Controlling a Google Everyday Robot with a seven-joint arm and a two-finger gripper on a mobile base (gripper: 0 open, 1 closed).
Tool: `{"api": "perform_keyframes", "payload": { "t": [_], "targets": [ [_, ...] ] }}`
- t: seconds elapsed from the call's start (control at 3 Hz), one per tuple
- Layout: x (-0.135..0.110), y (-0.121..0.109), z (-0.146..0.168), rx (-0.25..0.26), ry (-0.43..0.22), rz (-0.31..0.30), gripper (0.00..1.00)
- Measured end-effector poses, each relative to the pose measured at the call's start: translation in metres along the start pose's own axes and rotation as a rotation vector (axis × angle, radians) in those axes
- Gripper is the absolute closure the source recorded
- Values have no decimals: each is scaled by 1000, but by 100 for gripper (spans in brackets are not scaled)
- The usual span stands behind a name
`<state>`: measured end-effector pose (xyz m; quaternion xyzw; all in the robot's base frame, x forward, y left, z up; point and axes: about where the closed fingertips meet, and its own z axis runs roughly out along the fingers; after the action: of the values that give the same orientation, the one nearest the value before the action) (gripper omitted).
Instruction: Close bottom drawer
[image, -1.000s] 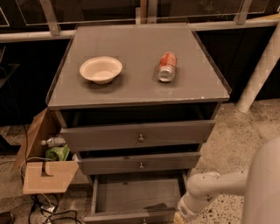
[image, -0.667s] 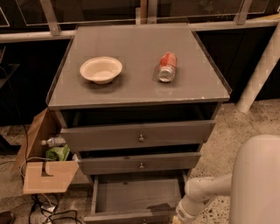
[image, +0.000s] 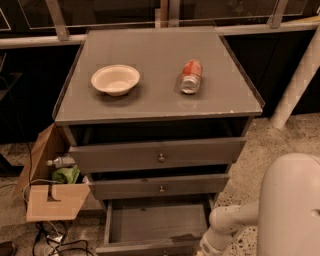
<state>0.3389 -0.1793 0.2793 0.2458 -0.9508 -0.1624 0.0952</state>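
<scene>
- Only the arm (image: 290, 205) has moved: its big white shell sits further into view on the right than a second ago, and the forearm has drifted a touch towards the cabinet (image: 160, 107).
- Nothing else has budged. The bottom drawer (image: 157, 225) stands pulled out as far as before, its front panel down at the lower edge of the view.
- The gripper (image: 204, 249) hangs at the drawer's front right corner, just beside the panel and half cut off by the edge (so I cannot tell whether it is wide or narrow, nor whether it touches the wood).
- The middle drawer (image: 160, 186) and top drawer (image: 157, 156) stand slightly proud of the frame.
- Up top, the bowl (image: 115, 79) and the can (image: 190, 76), which lies on its side, sit where they were.
- To my eye the push has not begun; the arm seems to be lining up.
- The next move calls for getting in front of the panel and pressing straight back. A shove from the corner could skew the drawer on its runners.
</scene>
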Motion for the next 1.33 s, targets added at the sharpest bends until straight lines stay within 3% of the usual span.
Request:
{"api": "perform_keyframes", "payload": {
  "t": [1.0, 1.33],
  "targets": [
    [6, -46, 89, -59, 22, 175, 100],
    [4, -47, 91, -60, 20, 177, 100]
  ]
}}
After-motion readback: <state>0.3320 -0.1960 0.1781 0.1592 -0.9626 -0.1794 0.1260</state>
